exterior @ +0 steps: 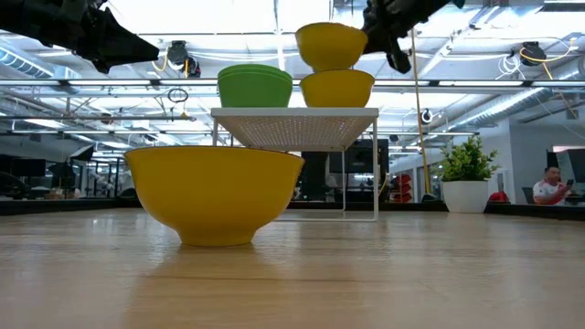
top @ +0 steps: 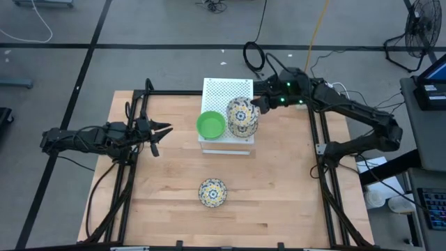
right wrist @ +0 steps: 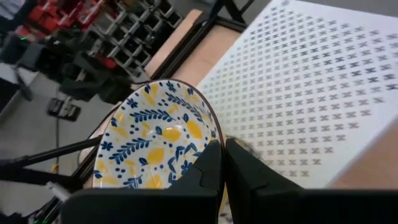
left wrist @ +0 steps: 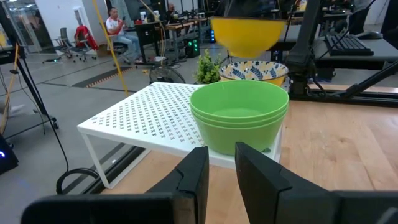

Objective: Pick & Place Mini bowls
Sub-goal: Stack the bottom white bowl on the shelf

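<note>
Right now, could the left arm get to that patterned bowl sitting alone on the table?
Probably yes: the patterned bowl stands alone on bare wood, and the left gripper hovers empty nearby with nothing between them.

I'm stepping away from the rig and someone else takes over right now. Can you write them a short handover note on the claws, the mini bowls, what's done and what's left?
Right claw: shut on the rim of a floral bowl, held in the air above another floral bowl that sits on the white perforated box.
Left claw: empty, hovering over the table's left side, fingers a little apart.
Done: a stack of green bowls and one floral bowl are on the box.
Left: set down the held bowl; one floral bowl remains on the table near the front.
</note>
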Tool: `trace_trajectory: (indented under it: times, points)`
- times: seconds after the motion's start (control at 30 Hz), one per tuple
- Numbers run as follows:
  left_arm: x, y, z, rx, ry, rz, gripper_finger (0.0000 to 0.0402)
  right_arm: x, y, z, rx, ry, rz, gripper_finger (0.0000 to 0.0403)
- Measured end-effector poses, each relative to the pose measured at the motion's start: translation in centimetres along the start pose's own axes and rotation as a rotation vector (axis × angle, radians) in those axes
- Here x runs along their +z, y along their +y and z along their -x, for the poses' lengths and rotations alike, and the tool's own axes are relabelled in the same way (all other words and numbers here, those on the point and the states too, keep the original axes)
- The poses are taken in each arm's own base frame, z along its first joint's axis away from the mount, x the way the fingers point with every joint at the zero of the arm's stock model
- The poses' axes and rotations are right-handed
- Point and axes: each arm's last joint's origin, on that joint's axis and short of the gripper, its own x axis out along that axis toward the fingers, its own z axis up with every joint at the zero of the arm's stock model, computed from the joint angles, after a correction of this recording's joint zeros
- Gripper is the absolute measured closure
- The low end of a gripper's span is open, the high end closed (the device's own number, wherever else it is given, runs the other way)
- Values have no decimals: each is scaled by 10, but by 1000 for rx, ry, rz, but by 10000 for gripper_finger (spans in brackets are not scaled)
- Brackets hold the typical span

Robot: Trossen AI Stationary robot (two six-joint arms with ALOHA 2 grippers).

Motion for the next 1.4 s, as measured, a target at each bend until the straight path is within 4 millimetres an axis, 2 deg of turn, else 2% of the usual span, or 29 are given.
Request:
trace_trajectory:
  times: [0.23,0.77,1.03,1.4]
  points:
    - [0,0,0,0,0,0,316,-1,-8,4,-51,35,-9,403]
    - [0,0,0,0,0,-1,316,-6,-7,4,-62,69,4,403]
    - [0,0,0,0,1,-1,316,-11,-3,-5,-58,100,23,403]
    - [0,0,0,0,1,-1,316,-11,-4,-5,-75,89,39,403]
